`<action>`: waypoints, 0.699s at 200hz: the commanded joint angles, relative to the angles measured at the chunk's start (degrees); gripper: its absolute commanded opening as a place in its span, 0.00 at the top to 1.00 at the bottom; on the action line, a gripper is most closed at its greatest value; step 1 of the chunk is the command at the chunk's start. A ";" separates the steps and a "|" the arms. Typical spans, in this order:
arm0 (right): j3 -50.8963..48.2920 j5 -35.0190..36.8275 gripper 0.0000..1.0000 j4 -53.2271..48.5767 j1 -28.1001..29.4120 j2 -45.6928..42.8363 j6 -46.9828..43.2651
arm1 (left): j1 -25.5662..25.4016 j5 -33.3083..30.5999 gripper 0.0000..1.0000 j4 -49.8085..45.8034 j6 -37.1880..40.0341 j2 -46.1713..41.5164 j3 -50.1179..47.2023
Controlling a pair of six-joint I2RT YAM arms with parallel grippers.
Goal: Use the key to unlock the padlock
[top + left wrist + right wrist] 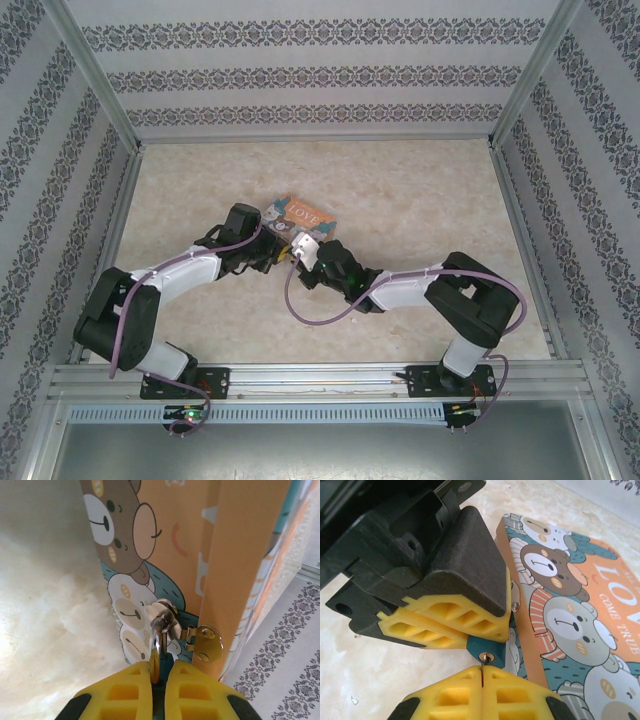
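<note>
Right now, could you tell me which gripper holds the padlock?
The left gripper: it clamps the blue padlock, whereas the right gripper pinches the thin key.

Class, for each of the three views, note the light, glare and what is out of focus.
Top external view: flat, even light, pale table washed out. Left wrist view: table blown out at left, padlock shackle glints, yellow fingers slightly soft. Right wrist view: padlock body and box fairly sharp, key a thin dark sliver.
</note>
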 commanded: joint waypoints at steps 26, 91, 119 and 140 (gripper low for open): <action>-2.11 1.34 1.00 5.35 -0.20 2.79 4.57 | -1.83 1.56 1.00 5.23 1.18 1.91 -1.83; -4.69 1.56 1.00 8.08 -0.02 4.20 8.69 | -1.79 0.01 0.83 6.79 2.98 4.31 -2.55; -6.63 1.54 1.00 10.72 -0.02 4.04 11.61 | -1.73 -1.42 0.73 5.72 4.54 2.86 -2.85; -7.61 1.56 1.00 11.50 -0.11 3.22 14.83 | -1.37 -3.57 0.62 2.64 7.83 0.20 -1.85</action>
